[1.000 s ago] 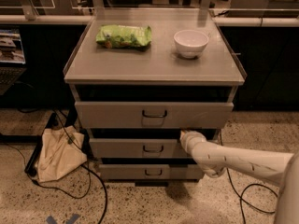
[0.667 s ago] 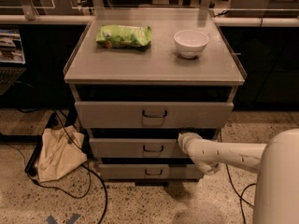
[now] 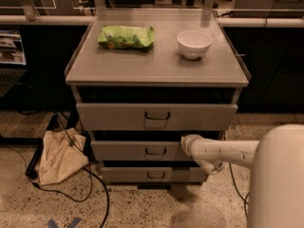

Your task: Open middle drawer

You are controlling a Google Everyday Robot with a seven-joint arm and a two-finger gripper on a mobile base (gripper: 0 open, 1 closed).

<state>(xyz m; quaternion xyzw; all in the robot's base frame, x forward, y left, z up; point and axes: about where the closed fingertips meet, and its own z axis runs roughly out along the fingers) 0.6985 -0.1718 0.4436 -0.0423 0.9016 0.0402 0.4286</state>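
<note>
The middle drawer (image 3: 128, 151) is a grey metal front with a small dark bail handle (image 3: 156, 151) at its centre, set between the taller top drawer (image 3: 118, 116) and the shorter bottom drawer (image 3: 123, 175). My gripper (image 3: 186, 144) is at the end of the white arm (image 3: 223, 152), which reaches in from the right. It sits against the right part of the middle drawer's front, to the right of the handle. A dark gap shows above the middle drawer's front.
A green snack bag (image 3: 126, 36) and a white bowl (image 3: 194, 43) sit on the cabinet top (image 3: 156, 65). A beige cloth bag (image 3: 59, 156) and black cables (image 3: 95, 184) lie on the floor at the left. My white body (image 3: 278, 179) fills the lower right.
The gripper has shifted slightly left and down along the middle drawer's front. My white body now takes up more of the lower right. The drawer fronts look the same.
</note>
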